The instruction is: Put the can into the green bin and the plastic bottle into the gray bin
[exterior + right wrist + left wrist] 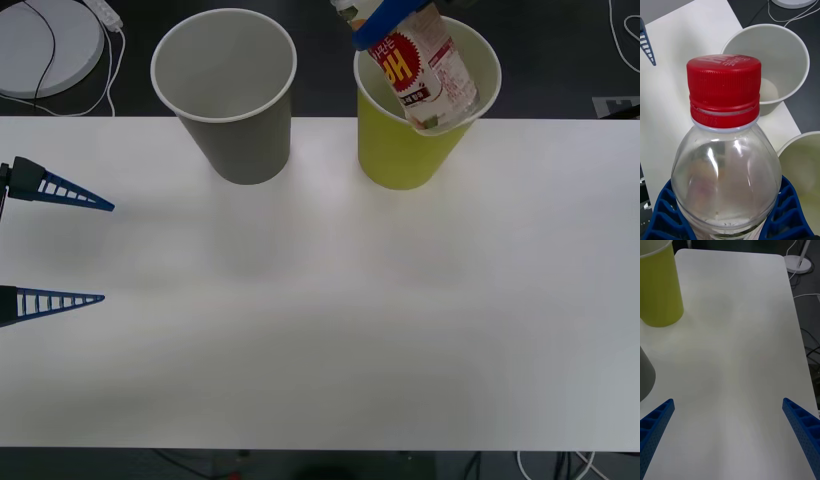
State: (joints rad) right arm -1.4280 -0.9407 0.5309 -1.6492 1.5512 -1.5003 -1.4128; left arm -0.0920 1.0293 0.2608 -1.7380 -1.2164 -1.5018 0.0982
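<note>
While held: the plastic bottle [428, 70] hangs tilted over the mouth of the green bin [415, 150], its lower end above the rim and its label facing up.
Right gripper [728, 221]: its blue ribbed fingers [662, 219] are clamped around the clear body of the bottle, below the red cap [724, 90]; in the front view a blue finger crosses the bottle near its neck.
Green bin: stands upright at the far edge of the white table [320, 330], on the robot's right.
Gray bin [228, 100]: upright beside the green one, on its left, apart from it, pale inside.
Left gripper [60, 250]: sits at the left edge above bare tabletop, fingers spread wide, holding nothing.
Bottle cap: in the right wrist view it points towards the gray bin's open mouth.
</note>
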